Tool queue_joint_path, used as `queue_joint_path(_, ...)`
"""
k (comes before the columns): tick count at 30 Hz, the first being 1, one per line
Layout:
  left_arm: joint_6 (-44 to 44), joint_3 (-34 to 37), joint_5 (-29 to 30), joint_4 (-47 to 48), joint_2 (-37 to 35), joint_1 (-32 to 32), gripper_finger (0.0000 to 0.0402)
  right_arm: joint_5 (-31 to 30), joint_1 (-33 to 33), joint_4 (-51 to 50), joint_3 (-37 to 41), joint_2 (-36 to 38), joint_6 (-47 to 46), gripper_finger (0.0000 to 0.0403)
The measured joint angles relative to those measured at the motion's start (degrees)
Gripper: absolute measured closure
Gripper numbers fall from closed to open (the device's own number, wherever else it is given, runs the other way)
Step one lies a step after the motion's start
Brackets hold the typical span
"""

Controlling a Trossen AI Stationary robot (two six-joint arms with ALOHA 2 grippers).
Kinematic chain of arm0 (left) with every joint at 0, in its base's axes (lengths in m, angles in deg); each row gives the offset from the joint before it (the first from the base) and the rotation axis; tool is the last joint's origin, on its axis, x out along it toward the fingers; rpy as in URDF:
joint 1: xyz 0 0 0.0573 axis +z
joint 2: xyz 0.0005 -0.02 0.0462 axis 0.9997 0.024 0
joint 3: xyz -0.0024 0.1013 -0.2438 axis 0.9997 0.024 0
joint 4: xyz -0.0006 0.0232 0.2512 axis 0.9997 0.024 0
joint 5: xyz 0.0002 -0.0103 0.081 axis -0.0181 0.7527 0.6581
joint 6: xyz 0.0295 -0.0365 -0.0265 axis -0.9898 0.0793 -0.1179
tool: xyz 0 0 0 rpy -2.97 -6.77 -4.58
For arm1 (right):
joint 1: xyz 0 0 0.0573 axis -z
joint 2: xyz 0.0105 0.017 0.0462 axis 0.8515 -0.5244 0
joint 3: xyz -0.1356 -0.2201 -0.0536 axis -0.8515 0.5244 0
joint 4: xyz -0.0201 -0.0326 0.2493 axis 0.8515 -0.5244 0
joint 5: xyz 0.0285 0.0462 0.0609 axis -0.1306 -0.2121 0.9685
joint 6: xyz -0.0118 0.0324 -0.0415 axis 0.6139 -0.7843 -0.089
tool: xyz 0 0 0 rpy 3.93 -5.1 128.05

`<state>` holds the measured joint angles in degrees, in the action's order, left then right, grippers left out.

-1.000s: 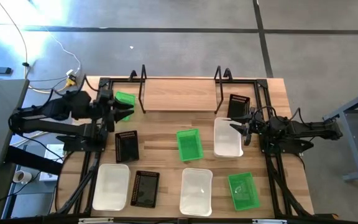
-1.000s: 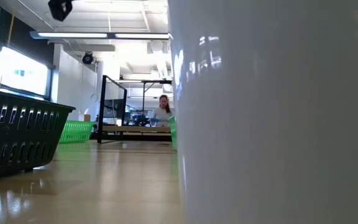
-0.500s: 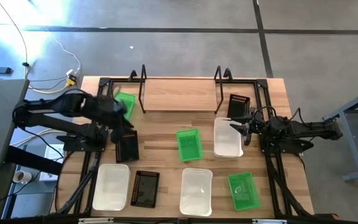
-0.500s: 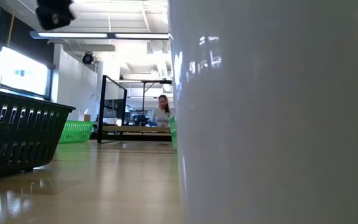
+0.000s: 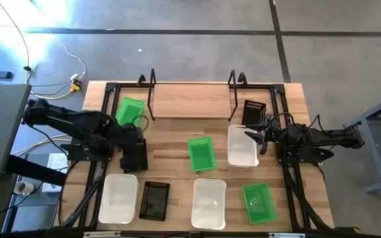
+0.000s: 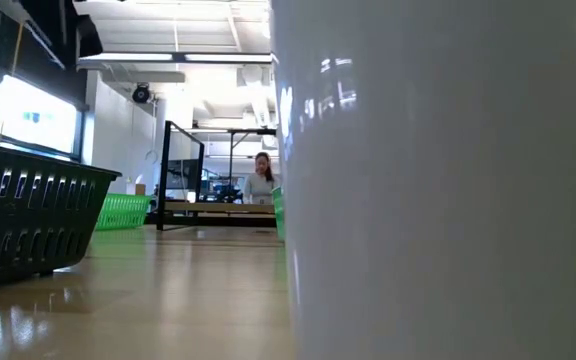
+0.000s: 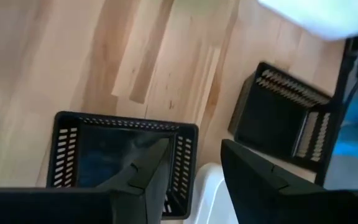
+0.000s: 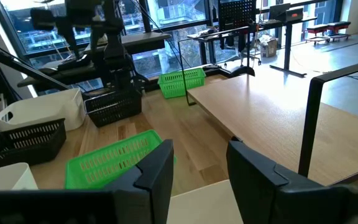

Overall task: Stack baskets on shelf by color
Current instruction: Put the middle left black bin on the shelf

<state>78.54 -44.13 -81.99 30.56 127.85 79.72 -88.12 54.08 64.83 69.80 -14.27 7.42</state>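
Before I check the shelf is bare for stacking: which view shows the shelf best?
The high view: the whole shelf shows from above, board bare between its two black wire ends. The right wrist view shows its board and one frame post from the side. The low view shows it far off and small. The left wrist view misses it.

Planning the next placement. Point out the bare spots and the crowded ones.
The shelf board lies bare between its wire frames. Bare tabletop also runs between the left black basket and the centre green basket. The near row is crowded, as is the right side around the white basket.
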Motion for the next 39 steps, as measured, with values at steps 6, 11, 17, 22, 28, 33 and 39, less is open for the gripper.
queue_joint_path(6, 0.01, 0.0, -0.04, 0.03, 5.5, -4.92, 0.0266, -0.01, -0.01, 0.02, 0.0, 0.01, -0.01, 0.0269)
queue_joint_path(11, 0.87, 0.0, -0.06, 0.01, 10.64, -6.85, 0.0266, -0.02, 0.02, 0.01, -0.02, 0.01, -0.01, 0.0269)
queue_joint_path(17, 0.87, 0.0, -0.06, -0.02, 17.24, -7.32, 0.0266, -0.01, 0.02, 0.01, -0.02, -0.02, 0.0, 0.0269)
queue_joint_path(22, 1.33, 0.0, -0.99, -0.16, 21.49, -7.32, 0.0266, -0.01, 0.0, -0.01, -0.01, -0.04, -0.01, 0.0269)
queue_joint_path(28, 1.38, 0.0, -2.99, -0.29, 24.87, -7.32, 0.0266, 0.0, 0.01, 0.01, -0.01, -0.04, 0.0, 0.0269)
queue_joint_path(33, 1.36, 0.02, -3.56, -0.97, 26.6, -7.32, 0.0266, -0.02, 0.02, -0.01, -0.02, -0.04, -0.01, 0.0269)
queue_joint_path(39, 1.96, 0.0, -3.49, -1.57, 29.31, -7.32, 0.0266, 0.0, 0.02, 0.02, 0.0, -0.06, -0.01, 0.0269)
